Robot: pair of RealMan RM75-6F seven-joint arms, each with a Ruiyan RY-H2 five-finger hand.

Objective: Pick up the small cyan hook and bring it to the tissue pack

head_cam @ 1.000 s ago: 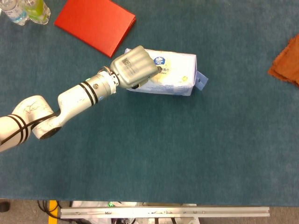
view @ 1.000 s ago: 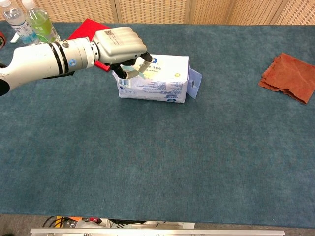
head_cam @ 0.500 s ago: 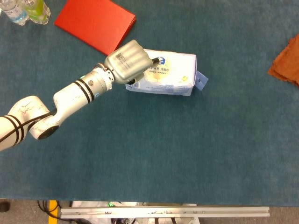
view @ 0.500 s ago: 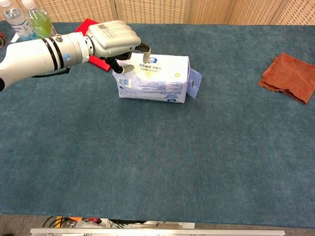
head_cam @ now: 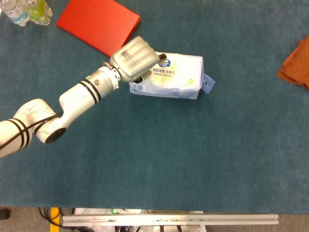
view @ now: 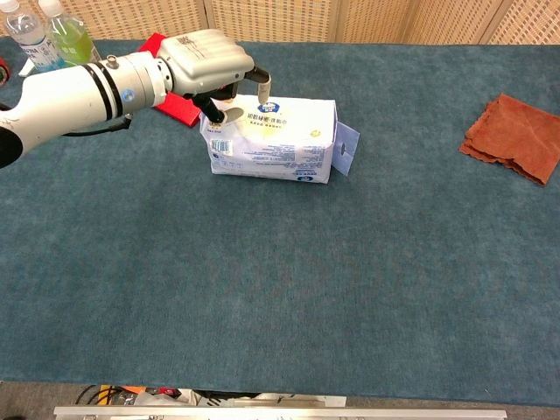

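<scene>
Over the tissue pack's (head_cam: 169, 76) left end, in the head view, the left hand (head_cam: 133, 60) hovered, its fingers hidden beneath it. In the chest view its curled fingers (view: 229, 90) seemingly held nothing; the cyan hook was not discernible, perhaps already delivered, so I could not tell what remained.

Bare mat front/right of tissue pack (view: 276, 140); red folder (head_cam: 98, 24), bottles (view: 48, 39) crowd back-left.

The left hand (head_cam: 134, 60) covers the near end of the tissue pack (head_cam: 171, 77), and the hook is not discernible. The orange cloth (head_cam: 296, 64) is cut by the edge.
</scene>
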